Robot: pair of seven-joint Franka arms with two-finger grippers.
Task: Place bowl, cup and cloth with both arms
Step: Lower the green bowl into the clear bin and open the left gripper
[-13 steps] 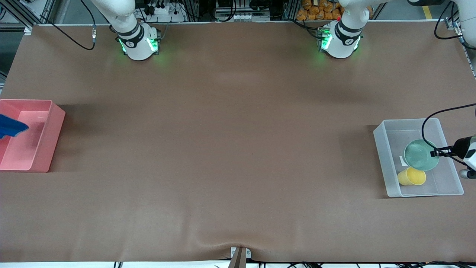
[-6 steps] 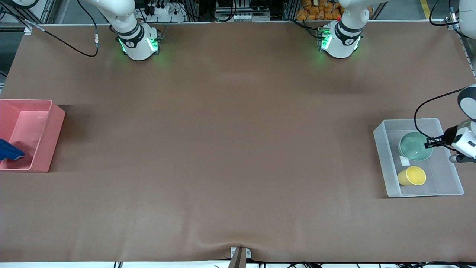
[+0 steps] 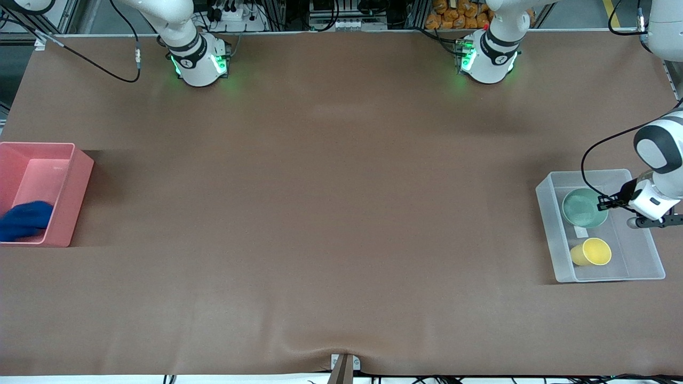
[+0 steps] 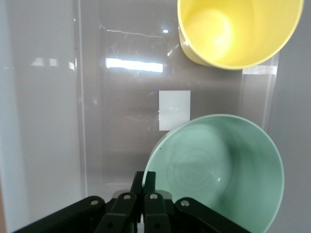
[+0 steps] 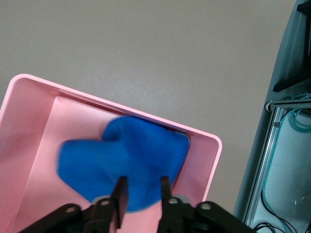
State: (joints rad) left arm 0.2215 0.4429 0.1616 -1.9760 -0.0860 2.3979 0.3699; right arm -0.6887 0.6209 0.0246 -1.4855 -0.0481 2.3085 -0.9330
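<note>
My left gripper is shut on the rim of the mint-green bowl and holds it over the clear bin. In the left wrist view the fingers pinch the bowl's edge. The yellow cup stands upright in the same bin, nearer the front camera; it also shows in the left wrist view. The blue cloth lies bunched in the pink bin. My right gripper is open just above the cloth; the gripper is out of the front view.
A white label is stuck on the clear bin's floor. The pink bin's rim stands at the right arm's end of the brown table. A black cable loops above the clear bin.
The cloth has dropped from the air into the pink bin. My left gripper has carried the bowl away from the cup, toward the bin's end farther from the front camera.
</note>
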